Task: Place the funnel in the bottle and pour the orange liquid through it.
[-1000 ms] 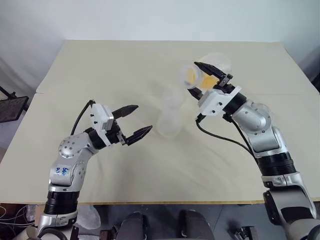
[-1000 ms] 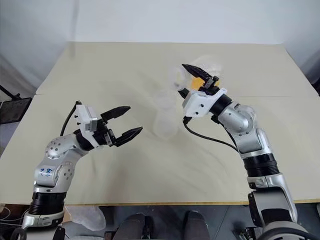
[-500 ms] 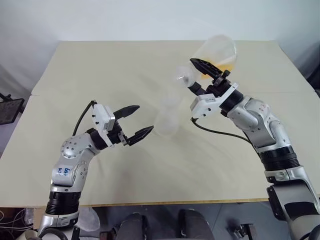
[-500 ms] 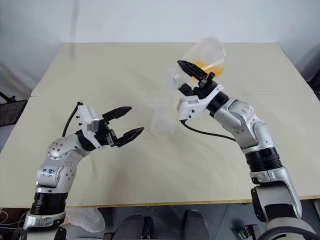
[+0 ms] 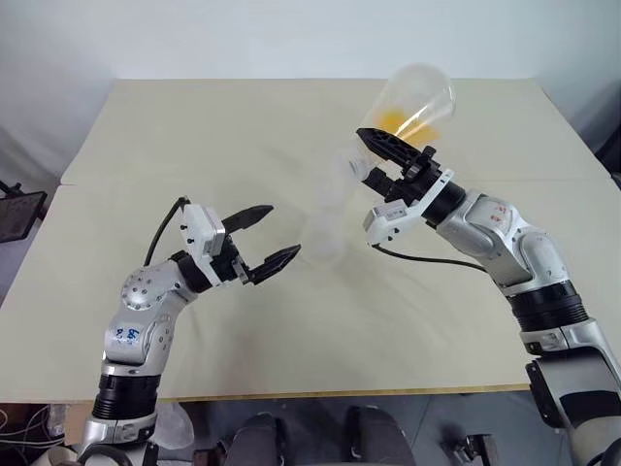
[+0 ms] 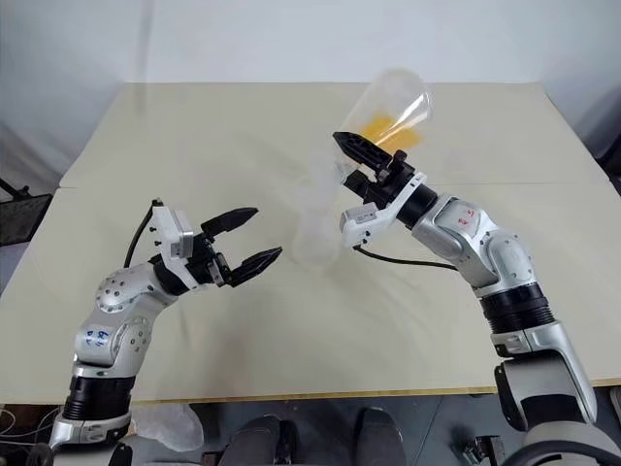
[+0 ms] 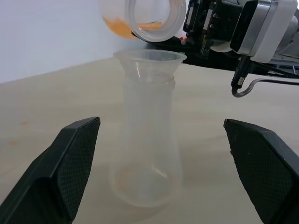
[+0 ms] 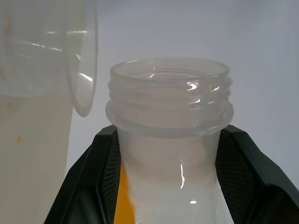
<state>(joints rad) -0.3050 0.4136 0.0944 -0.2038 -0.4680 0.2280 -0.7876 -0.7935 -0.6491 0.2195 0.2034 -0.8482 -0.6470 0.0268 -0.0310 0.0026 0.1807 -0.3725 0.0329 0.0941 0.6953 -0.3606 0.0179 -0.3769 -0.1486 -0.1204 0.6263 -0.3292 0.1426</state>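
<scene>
- We see the clear, colourless, flask-shaped plastic bottle (image 7: 148, 154) standing upright near the middle of the beige worktop (image 5: 194, 126), with the small clear plastic funnel (image 7: 149, 63) already seated in its neck.
- Our right claw (image 5: 380, 160) is clamped around the threaded neck of a wider, broad-based clear plastic flask (image 5: 415, 97), which it holds tipped over, mouth aimed toward the funnel from about 2 o'clock of the bottle.
- The translucent yellow-orange liquid (image 5: 400, 120) pools along the low side of that flask; in the left wrist view the flask's mouth hangs just above the funnel rim and apart from it, and we cannot tell whether any liquid is falling yet.
- Our left claw (image 5: 264, 236) hangs with its fingers wide apart, holding nothing, at about 8 o'clock of the bottle and near it; the bottle stands between its fingers in the left wrist view, untouched.
- We judge the bottle light, thin-walled and easy to tip while nearly empty, and its smooth plastic slippery; the narrow waist below the funnel looks the best place to steady it.
- The funnel sits loose, so a knock from the flask's rim could unseat it.
- The flask is stiff at its threaded neck, which suits the present grip.
</scene>
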